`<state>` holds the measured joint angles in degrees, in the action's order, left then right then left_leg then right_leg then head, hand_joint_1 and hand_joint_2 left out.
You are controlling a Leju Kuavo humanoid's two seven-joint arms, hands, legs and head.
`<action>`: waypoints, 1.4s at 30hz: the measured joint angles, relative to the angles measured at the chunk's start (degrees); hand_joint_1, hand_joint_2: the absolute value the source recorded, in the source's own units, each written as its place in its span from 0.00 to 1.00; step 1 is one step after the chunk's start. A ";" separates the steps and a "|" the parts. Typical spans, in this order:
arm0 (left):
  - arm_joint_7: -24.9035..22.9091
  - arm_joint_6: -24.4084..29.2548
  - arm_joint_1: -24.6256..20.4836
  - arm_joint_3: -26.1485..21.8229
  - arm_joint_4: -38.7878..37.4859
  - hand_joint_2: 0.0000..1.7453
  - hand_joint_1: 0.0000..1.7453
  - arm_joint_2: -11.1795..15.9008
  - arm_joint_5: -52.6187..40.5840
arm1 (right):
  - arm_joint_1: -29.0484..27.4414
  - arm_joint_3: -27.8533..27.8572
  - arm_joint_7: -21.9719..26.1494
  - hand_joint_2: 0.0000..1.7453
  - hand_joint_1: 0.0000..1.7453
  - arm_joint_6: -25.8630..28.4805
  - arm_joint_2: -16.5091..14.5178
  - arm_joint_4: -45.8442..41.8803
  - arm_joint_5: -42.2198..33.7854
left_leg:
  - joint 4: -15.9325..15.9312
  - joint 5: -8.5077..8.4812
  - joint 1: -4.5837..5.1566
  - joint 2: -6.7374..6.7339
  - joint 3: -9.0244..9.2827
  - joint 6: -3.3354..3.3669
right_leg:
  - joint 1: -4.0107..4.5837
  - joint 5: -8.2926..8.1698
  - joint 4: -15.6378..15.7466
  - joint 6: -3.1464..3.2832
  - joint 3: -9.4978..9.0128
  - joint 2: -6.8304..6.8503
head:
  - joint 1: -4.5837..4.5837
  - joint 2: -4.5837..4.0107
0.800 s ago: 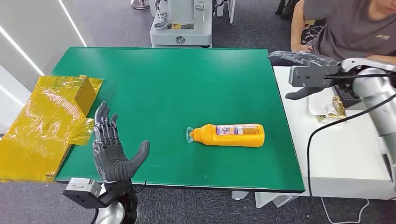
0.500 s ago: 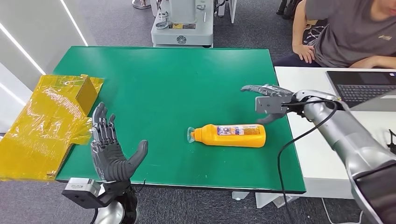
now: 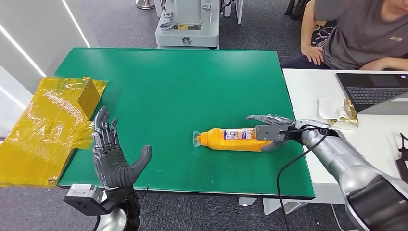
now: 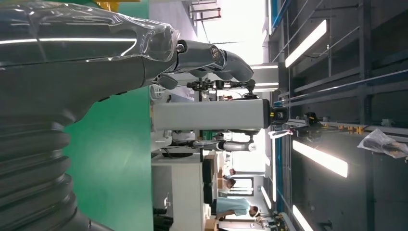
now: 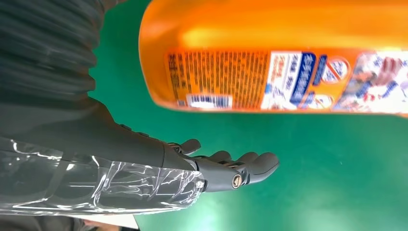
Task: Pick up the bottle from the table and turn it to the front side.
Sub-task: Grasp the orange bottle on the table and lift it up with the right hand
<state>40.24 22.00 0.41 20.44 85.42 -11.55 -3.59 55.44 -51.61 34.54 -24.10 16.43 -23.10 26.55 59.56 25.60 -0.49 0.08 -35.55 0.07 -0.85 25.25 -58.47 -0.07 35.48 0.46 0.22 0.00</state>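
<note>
Head view: one orange bottle [image 3: 235, 139] lies on its side on the green table [image 3: 192, 82]. My right hand [image 3: 269, 131] is at its base, fingers spread, holding nothing. My left hand [image 3: 113, 156] is raised, fingers wide.
Right wrist view: one bottle [image 5: 288, 57], label showing, fingers [image 5: 240, 166] extended beside it.

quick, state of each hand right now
Left hand: open, holding nothing.
Right hand: open at the bottle's base end, not gripping it.
</note>
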 joint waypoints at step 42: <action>0.00 -1.20 0.50 0.02 -0.20 1.00 0.00 0.51 -0.66 | -8.46 0.70 -1.06 1.00 1.00 26.56 -1.50 2.03 0.51 | 0.00 0.00 0.00 -0.06 0.03 0.00 | 0.00 0.00 0.00 0.00 -0.01 -0.04 | -0.01 0.00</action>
<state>40.24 20.81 0.91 20.45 85.22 -11.04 -4.25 46.97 -50.91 33.48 2.46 14.93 -21.07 27.05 59.56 25.60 -0.50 0.03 -35.52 0.07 -0.85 25.24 -58.47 -0.06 35.47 0.42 0.21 0.00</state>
